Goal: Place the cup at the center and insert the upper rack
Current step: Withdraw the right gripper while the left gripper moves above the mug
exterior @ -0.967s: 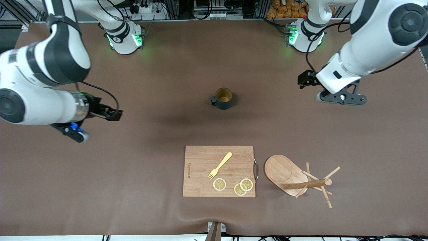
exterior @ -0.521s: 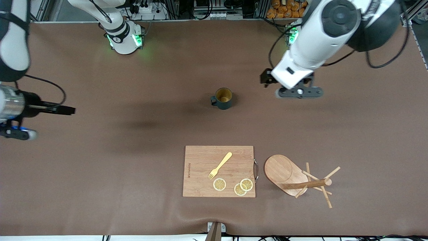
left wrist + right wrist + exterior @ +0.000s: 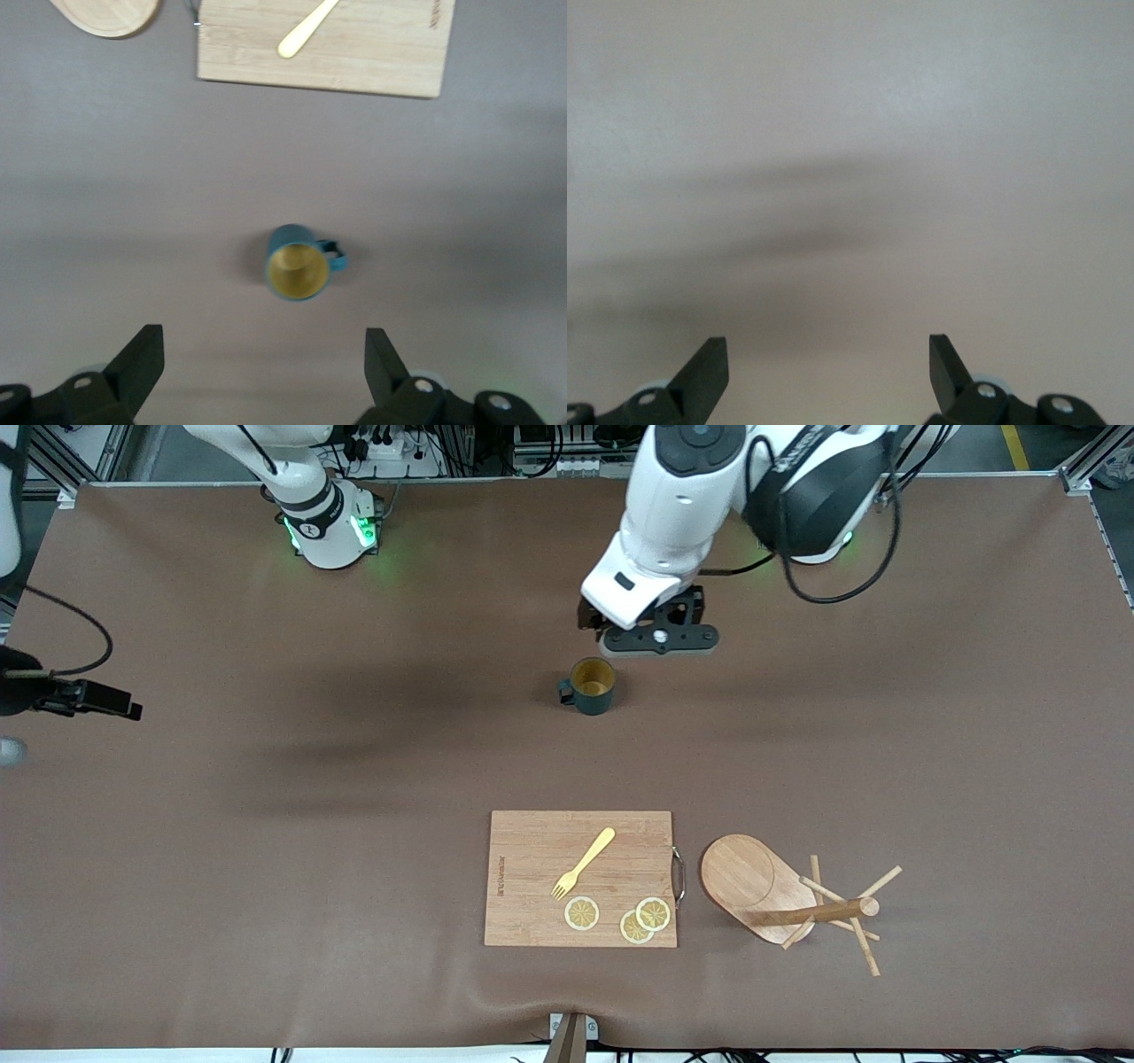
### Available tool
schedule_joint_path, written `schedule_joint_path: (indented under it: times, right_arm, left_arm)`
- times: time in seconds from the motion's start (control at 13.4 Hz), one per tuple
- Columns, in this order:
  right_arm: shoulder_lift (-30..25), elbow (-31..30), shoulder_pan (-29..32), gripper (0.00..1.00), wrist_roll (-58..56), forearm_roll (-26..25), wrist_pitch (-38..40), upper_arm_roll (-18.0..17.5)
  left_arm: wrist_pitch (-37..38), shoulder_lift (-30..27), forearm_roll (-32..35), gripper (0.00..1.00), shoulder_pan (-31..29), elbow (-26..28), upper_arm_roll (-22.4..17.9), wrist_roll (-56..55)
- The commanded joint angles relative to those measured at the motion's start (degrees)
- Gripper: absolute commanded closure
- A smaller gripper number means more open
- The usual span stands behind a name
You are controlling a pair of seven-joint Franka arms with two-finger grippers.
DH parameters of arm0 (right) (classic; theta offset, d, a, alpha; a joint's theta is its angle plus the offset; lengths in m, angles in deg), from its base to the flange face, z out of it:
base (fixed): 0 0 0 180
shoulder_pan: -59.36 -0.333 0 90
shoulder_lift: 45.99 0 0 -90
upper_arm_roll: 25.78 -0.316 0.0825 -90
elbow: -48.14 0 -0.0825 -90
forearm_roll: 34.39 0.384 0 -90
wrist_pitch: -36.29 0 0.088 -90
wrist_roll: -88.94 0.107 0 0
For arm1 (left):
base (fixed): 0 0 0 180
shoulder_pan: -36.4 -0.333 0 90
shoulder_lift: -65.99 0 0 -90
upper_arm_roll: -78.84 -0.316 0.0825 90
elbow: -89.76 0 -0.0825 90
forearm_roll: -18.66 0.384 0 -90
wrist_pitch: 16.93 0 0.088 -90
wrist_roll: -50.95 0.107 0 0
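The dark teal cup (image 3: 592, 685) stands upright on the brown mat, its tan inside showing; it also shows in the left wrist view (image 3: 297, 266). My left gripper (image 3: 656, 636) hangs open high over the mat, well above the cup, and nothing is between its fingers (image 3: 262, 335). The upper rack (image 3: 780, 899), a light wooden mug tree, lies on its side near the front camera, toward the left arm's end. My right gripper (image 3: 826, 345) is open over bare mat at the right arm's end of the table.
A wooden cutting board (image 3: 532, 877) lies beside the rack's oval base, nearer to the front camera than the cup. On it are a yellow fork (image 3: 585, 862) and lemon slices (image 3: 582, 913).
The left arm has swung in from its end of the table to high above the cup's area. The right arm has pulled back toward its own end. Cup and rack have not moved.
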Motion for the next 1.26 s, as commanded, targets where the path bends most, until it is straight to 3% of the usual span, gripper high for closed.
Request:
schedule_joint_path:
  times: [0.0,0.22,0.45,1.04,1.19]
  right_arm:
    - [-5.8,-6.4,0.1,0.0,-1.1,-1.4,-3.4,-0.9]
    - [-2.2,2.2,-0.9,0.0,-0.4,-1.2,1.0,-1.2]
    - [0.8,11.4,-0.6,0.0,-0.4,-1.6,8.7,-1.1]
    - [-0.4,13.5,-0.1,0.0,-1.9,-1.3,9.1,-1.1]
    - [-0.8,13.5,-0.2,0.0,-1.2,-1.4,9.0,-1.2]
  left_arm:
    - [-1.7,3.8,5.9,0.0,6.0,-2.8,-0.3,-7.3]
    - [-4.7,9.1,20.0,0.0,16.0,-2.8,-0.7,-21.7]
    - [-5.4,14.1,32.5,0.0,21.6,-2.8,-0.6,-36.1]
    - [-5.2,23.3,45.1,0.0,29.3,-1.5,-0.7,-59.8]
    - [-5.0,24.1,48.4,0.0,31.0,1.2,-0.7,-64.1]
